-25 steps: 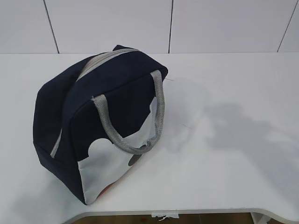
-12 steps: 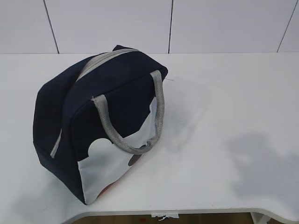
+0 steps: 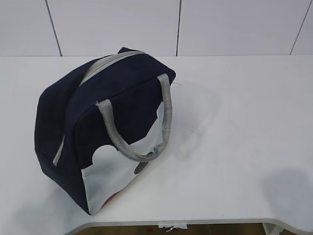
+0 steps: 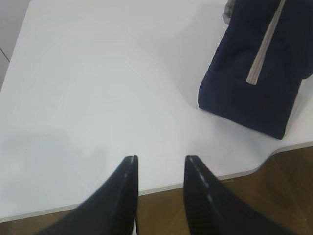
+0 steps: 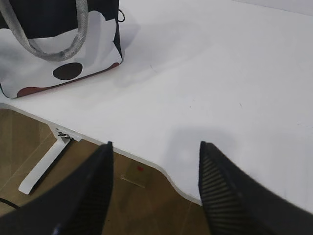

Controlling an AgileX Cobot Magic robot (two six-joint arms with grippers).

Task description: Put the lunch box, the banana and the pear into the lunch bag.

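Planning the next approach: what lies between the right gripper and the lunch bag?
Only bare white table separates the open right gripper from the lunch bag, as the right wrist view shows.

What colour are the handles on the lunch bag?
Grey webbing handles on the navy lunch bag, clearest in the exterior view.

We can read no text, label, brand, number or sign in any view. The lunch bag (image 3: 105,129) carries only a white patch (image 3: 115,171) with a dark spot and a reddish mark along its lower edge, shapes rather than letters, seen in the exterior and right wrist views. The worktop (image 3: 244,122) bears no writing we can make out.
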